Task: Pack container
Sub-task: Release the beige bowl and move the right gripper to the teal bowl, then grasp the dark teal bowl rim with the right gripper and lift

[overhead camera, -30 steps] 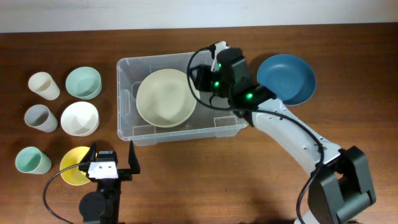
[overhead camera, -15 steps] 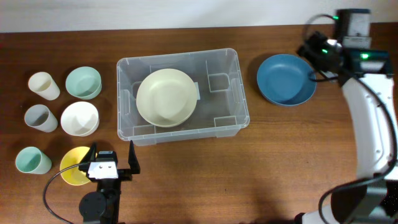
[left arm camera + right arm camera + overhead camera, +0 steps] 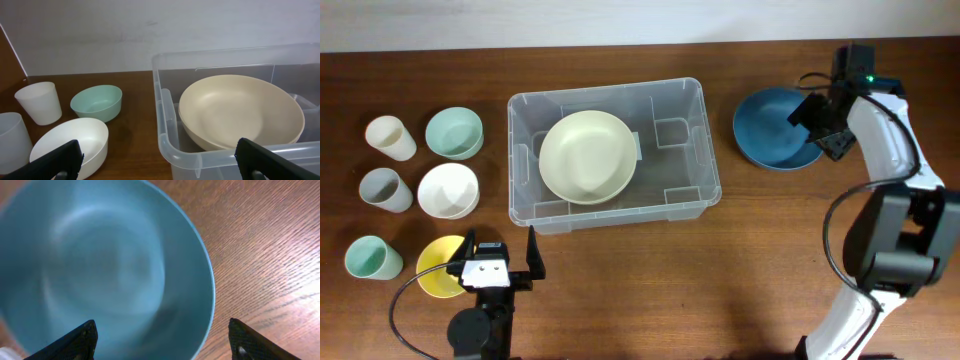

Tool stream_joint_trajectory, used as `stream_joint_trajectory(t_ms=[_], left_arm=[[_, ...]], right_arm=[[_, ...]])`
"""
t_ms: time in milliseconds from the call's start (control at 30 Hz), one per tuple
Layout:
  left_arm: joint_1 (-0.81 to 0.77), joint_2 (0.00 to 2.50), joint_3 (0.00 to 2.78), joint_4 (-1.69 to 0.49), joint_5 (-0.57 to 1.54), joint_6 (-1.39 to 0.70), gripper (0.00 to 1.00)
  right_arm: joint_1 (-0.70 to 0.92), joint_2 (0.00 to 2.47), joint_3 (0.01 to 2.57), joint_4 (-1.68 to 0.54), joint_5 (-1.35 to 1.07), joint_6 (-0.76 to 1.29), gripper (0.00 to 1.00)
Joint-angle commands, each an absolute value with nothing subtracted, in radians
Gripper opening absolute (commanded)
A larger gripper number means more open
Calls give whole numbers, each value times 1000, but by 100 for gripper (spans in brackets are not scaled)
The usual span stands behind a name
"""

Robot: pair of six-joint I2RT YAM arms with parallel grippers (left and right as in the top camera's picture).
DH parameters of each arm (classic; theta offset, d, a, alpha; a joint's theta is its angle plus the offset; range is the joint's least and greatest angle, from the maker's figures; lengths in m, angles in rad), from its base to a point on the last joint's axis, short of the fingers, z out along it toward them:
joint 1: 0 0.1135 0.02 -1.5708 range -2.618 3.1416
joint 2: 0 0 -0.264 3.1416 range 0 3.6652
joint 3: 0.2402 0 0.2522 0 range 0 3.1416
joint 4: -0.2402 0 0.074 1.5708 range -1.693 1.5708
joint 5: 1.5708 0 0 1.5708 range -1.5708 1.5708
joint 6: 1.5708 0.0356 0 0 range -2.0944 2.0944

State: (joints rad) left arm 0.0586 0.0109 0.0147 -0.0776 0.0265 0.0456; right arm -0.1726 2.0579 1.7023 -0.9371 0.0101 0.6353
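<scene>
The wooden table [image 3: 620, 300] spreads under both my arms. On its middle stands the container [image 3: 712, 190], clear, upright and open-topped, by far the biggest thing here. My left gripper [image 3: 502, 252] hangs off the container's near-left corner, close to the near wall but not touching it, jaws spread wide and holding nothing. In the left wrist view that rounded corner sits ahead, between my fingers [image 3: 60, 160]. My right gripper [image 3: 817, 122] is well apart from the container, out past its right wall, jaws also released and wide.

A cream bowl [image 3: 587, 157] lies flat inside the container, toward its left half. A blue bowl [image 3: 770, 130] rests on the table right of the container, under my right gripper; the right wrist view looks straight down into it, my fingertips [image 3: 82, 340] either side of the frame.

Left of the container are a white bowl [image 3: 448, 190], a mint bowl [image 3: 454, 132] and a yellow bowl [image 3: 438, 268], the last partly under my left gripper. Farthest left stand a cream cup [image 3: 390, 137], a grey cup [image 3: 385, 189] and a mint cup [image 3: 372, 258].
</scene>
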Motion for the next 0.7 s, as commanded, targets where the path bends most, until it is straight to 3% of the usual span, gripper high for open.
stream_joint_trajectory(t_ms=[0,667], left_arm=[[63,5,9,-78,38,54,99],[63,5,9,-78,38,54,99]], right_arm=[[-179,2092,1698,-928,5,636,79],[-179,2202,1694,-919,-10,644,79]])
